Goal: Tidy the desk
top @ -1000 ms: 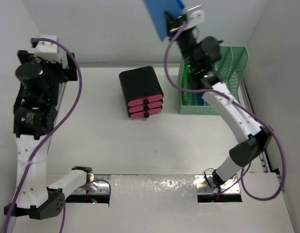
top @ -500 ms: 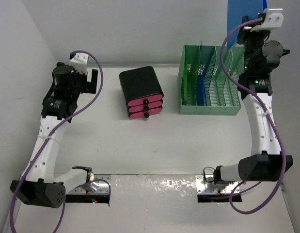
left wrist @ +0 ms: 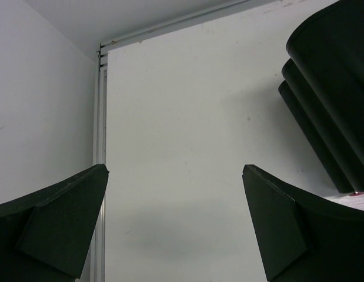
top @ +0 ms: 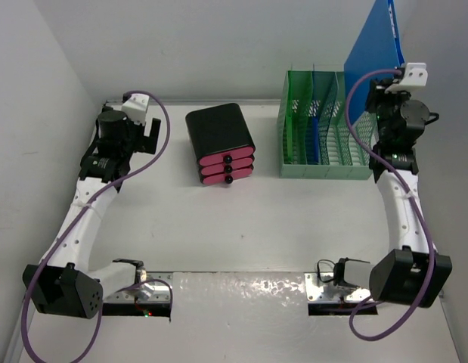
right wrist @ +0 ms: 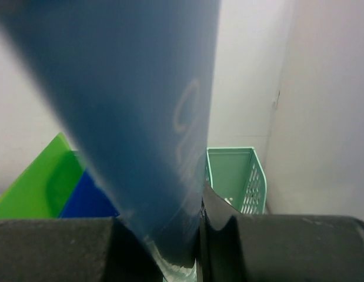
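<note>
The white desk (top: 241, 227) carries a black box of pink drawers (top: 221, 144) and a mint-green mesh file rack (top: 324, 155) at the back. My right gripper (top: 382, 92) is shut on the near edge of a large blue folder (top: 377, 53), which it holds upright over the rack's right end. In the right wrist view that folder (right wrist: 129, 106) fills the picture between the pinching fingers (right wrist: 223, 235), above an empty rack slot (right wrist: 231, 170). My left gripper (top: 149, 130) hovers open and empty over the desk's back-left corner (left wrist: 182, 117).
A green folder (right wrist: 34, 194) and a blue one (right wrist: 87, 202) stand in the rack's left slots. White walls close in the left, back and right. A silver rail (left wrist: 101, 147) edges the desk beside my left fingers (left wrist: 58, 223). The drawer box (left wrist: 334, 100) lies right of them.
My right arm has swung right with the blue folder, from above the rack's left side to its right end. The left arm has come down.
</note>
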You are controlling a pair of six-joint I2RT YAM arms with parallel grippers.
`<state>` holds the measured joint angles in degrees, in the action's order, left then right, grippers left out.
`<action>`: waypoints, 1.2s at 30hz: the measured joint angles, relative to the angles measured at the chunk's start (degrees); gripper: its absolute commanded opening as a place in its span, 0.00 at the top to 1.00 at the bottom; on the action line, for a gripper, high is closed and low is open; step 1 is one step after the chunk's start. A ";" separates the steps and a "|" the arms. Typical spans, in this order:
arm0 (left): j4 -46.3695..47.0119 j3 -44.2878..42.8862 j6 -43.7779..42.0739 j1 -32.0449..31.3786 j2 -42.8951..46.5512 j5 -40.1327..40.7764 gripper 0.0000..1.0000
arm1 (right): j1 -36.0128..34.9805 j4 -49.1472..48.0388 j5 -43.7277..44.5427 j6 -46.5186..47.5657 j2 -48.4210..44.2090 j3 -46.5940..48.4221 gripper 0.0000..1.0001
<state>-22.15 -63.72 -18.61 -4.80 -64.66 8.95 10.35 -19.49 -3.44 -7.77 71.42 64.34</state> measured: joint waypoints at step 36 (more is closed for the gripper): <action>2.84 1.92 -0.92 0.00 0.04 -1.14 0.02 | 0.02 -10.19 1.84 -0.13 -3.78 -22.34 1.00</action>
<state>-19.31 -61.80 -19.53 -4.80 -64.62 7.81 10.37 -29.67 -1.61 -7.90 67.64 42.00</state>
